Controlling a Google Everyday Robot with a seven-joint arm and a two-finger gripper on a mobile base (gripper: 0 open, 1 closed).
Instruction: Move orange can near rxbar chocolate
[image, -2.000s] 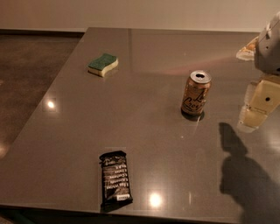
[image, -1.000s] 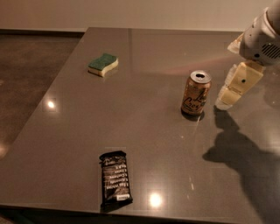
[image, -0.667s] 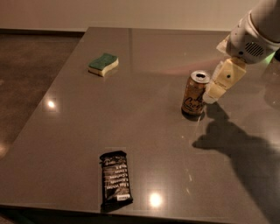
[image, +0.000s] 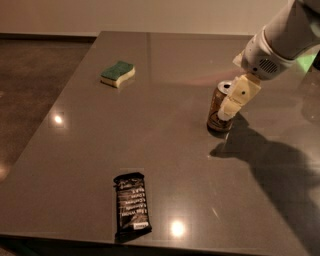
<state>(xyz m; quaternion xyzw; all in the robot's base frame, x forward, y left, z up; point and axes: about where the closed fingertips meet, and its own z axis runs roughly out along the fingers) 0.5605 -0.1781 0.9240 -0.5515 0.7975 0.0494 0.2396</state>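
The orange can stands upright on the grey table, right of the middle, its silver top showing. My gripper comes down from the upper right on a white arm and is right at the can's right side, overlapping it in the camera view. The rxbar chocolate, a flat black wrapper with white text, lies near the table's front edge, well to the front left of the can.
A green-and-yellow sponge lies at the far left of the table. The arm's dark shadow falls on the table's right side. The table's front edge runs just below the bar.
My gripper has moved left and in from the right edge until it reaches the can's side. The can, the bar and the sponge have not moved.
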